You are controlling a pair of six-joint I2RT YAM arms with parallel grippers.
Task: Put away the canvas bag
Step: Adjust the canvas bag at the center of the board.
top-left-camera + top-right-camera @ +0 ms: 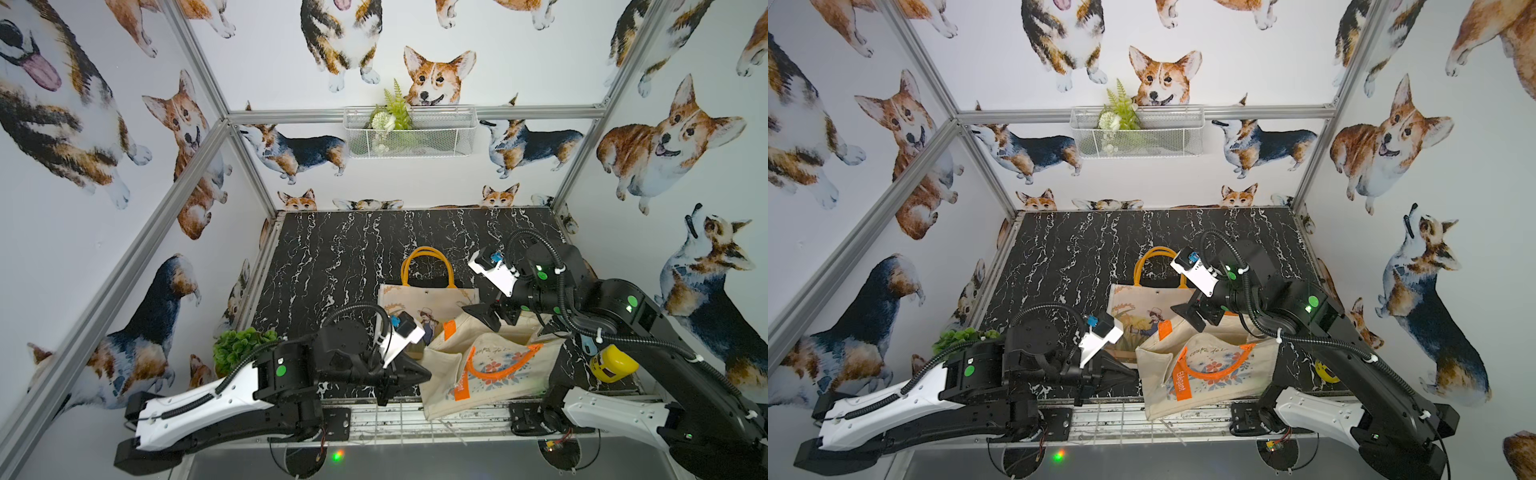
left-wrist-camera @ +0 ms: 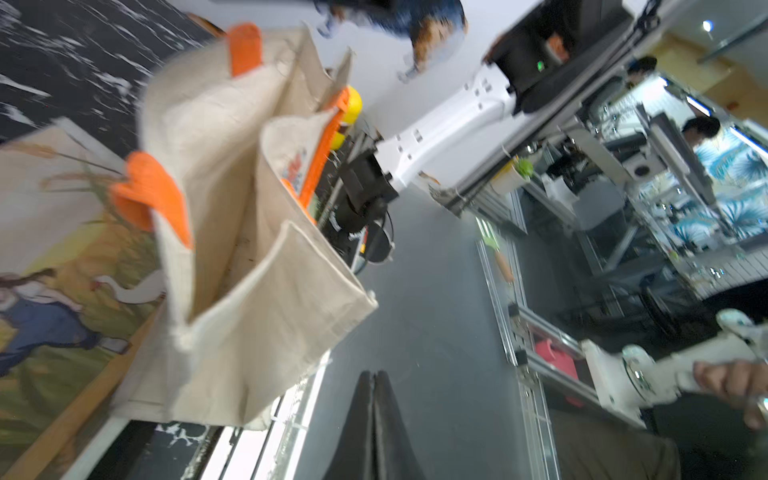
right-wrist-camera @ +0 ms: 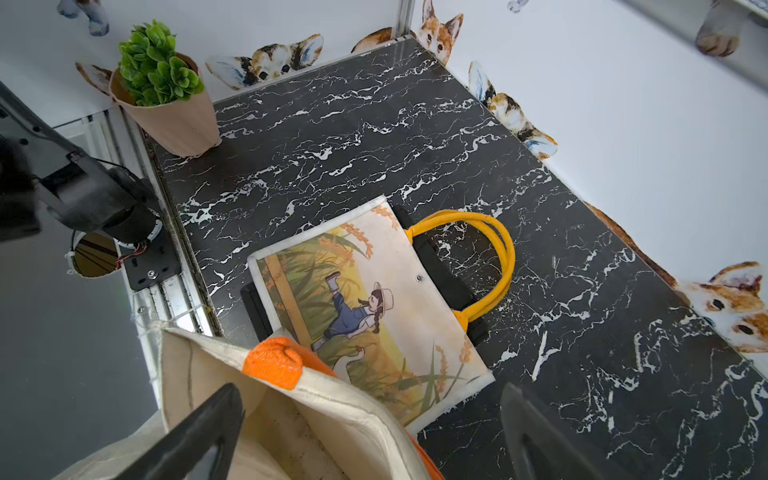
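Canvas bag (image 1: 490,365) is slumping open at five o'clock on the table (image 1: 332,257), overhanging its edge. We are holding our right hand (image 3: 372,390) wide open over its rim, probably to grab it. Our left hand (image 2: 374,376) is sitting closed and empty at the bag's nine o'clock.

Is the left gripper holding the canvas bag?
No, the left gripper is shut on nothing, with the canvas bag beside it.

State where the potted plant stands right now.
In both top views the potted plant stands at the table's near left edge, just beyond the left arm.
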